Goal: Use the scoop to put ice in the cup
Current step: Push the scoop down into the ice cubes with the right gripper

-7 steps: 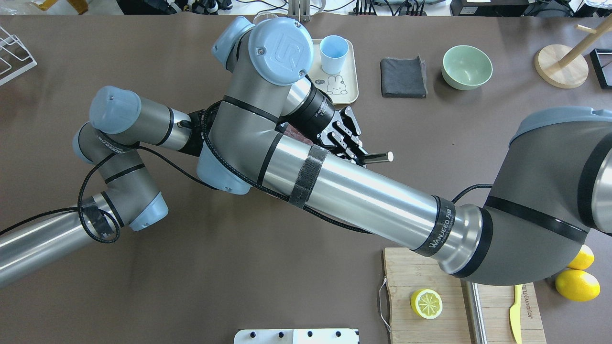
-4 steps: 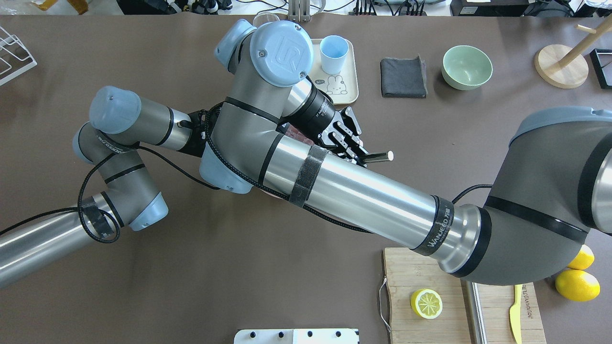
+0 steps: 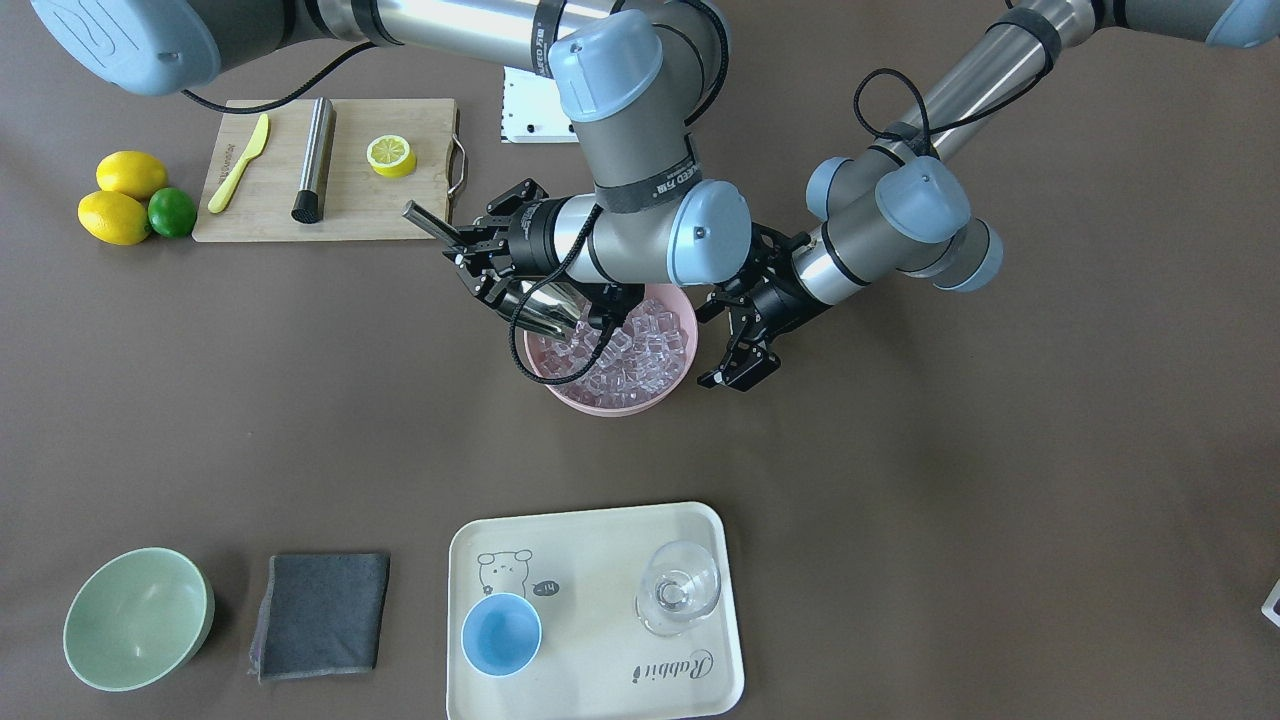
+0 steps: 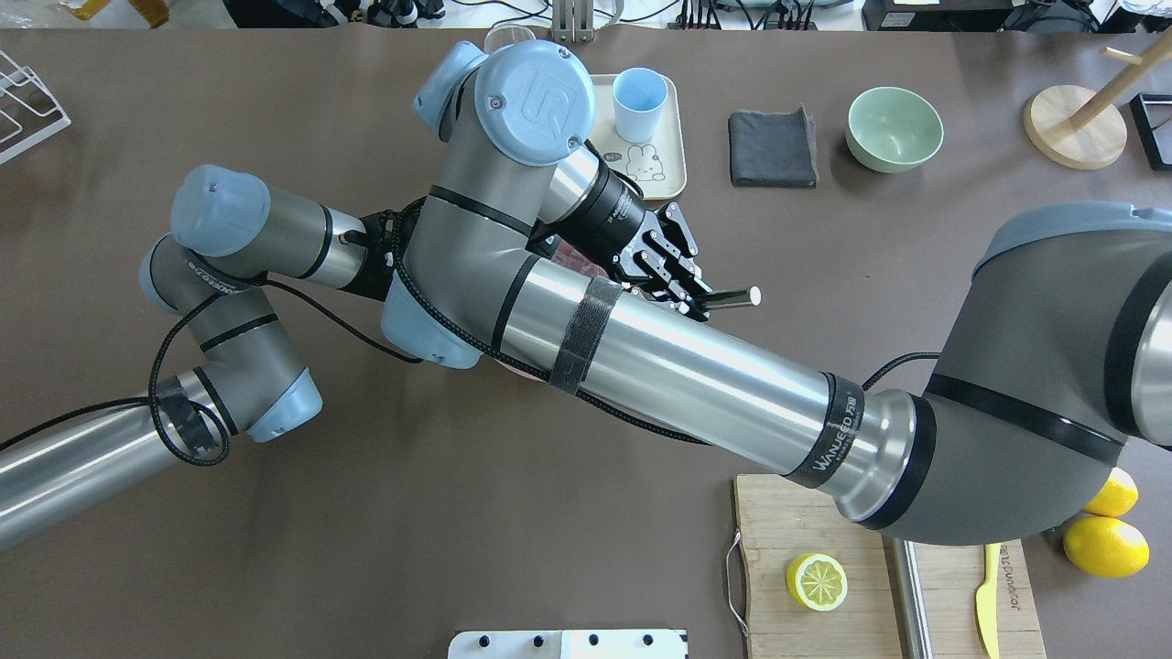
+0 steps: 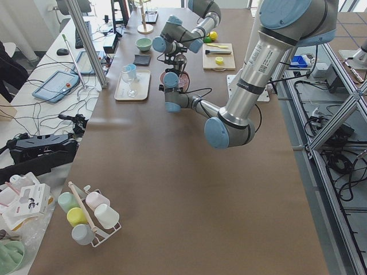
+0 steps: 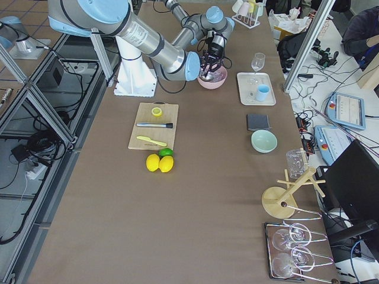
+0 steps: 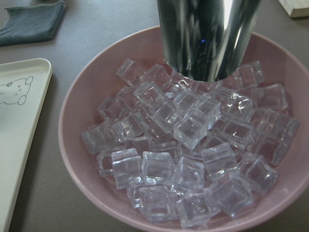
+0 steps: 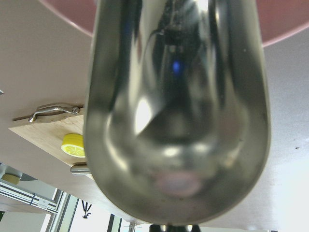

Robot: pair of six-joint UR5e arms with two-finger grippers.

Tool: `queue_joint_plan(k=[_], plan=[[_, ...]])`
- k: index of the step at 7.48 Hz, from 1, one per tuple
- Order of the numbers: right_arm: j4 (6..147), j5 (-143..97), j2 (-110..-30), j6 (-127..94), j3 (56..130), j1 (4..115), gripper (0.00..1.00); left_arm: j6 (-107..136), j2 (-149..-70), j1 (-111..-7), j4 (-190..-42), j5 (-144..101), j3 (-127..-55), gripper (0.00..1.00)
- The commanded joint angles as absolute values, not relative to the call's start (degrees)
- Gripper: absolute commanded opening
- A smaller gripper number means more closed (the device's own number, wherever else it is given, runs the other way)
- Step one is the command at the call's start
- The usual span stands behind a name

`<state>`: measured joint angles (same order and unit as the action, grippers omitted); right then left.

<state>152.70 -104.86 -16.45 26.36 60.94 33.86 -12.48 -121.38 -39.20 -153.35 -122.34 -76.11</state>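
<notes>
Scoop [image 3: 546, 312], clamped by its handle in the right gripper [image 3: 468, 252], meets the ice [image 3: 640, 345] in the pink bowl [image 3: 600, 405]; left gripper [image 3: 735, 343], fingers apart, flanks the bowl; cup [image 3: 500, 635] stands at a tray [image 3: 600, 690] corner.

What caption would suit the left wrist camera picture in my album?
A steel scoop noses into a pink bowl heaped with clear ice cubes.

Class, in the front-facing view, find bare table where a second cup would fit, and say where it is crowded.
Free: the strip between the pink bowl and the tray, and the wide table view-right of the tray. Crowded: around the bowl, where the scoop, right end effector and left end effector sit.
</notes>
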Motion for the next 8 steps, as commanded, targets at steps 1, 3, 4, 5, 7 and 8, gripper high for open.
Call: queue_joint_plan(k=[1, 3, 4, 5, 7, 8], plan=[[151.01, -104.85, -15.04, 26.19, 58.03, 33.84, 0.0, -12.48, -121.38, -39.2, -153.37, -122.34, -76.11, 0.97], [148.11, -104.94, -12.76, 25.14, 54.16, 33.84, 0.0, -12.48, -121.38, -39.2, -153.37, -122.34, -76.11, 0.97], [147.66, -105.12, -12.14, 25.05, 53.62, 33.84, 0.0, -12.48, -121.38, -39.2, -153.37, -122.26, -76.11, 0.97], [146.96, -105.03, -12.22, 24.0, 53.61, 33.4, 0.0, -12.48, -121.38, -39.29, -153.37, -122.34, -76.11, 0.97], [145.64, -105.12, -12.22, 23.73, 53.17, 32.96, 0.0, -12.48, -121.38, -39.2, -153.37, -122.34, -76.11, 0.97], [145.63, -105.12, -12.22, 23.56, 53.09, 32.78, 0.0, -12.48, -121.38, -39.2, -153.37, -122.26, -76.11, 0.97]])
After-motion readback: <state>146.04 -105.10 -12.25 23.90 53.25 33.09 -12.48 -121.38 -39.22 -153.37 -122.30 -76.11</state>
